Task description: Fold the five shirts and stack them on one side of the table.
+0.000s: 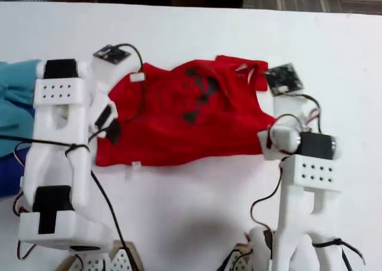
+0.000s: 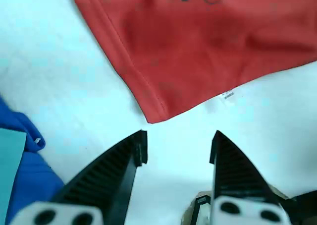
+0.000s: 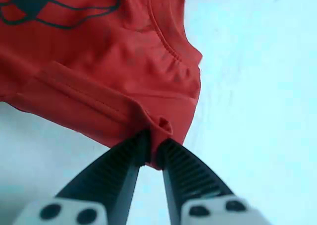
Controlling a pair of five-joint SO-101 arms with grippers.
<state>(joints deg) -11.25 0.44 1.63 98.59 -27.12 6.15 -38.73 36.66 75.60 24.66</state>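
- Step in hand, by my read: first fold on the red shirt (image 1: pixel 191 119), which lies spread flat between the two claws.
- Right claw (image 3: pixel 154 146): clamped on the shirt's edge near a seam, with fabric bunched between the fingers.
- Left claw (image 2: pixel 178 141): jaws apart and empty. The hem corner (image 2: pixel 151 117) sits just ahead of its tips, not touching.
- Blue cloth (image 2: pixel 22 178) lies beside the left claw, on the side away from the right arm.
- Next: I'd push the left claw forward onto that corner, pinch it, then lift both ends together.
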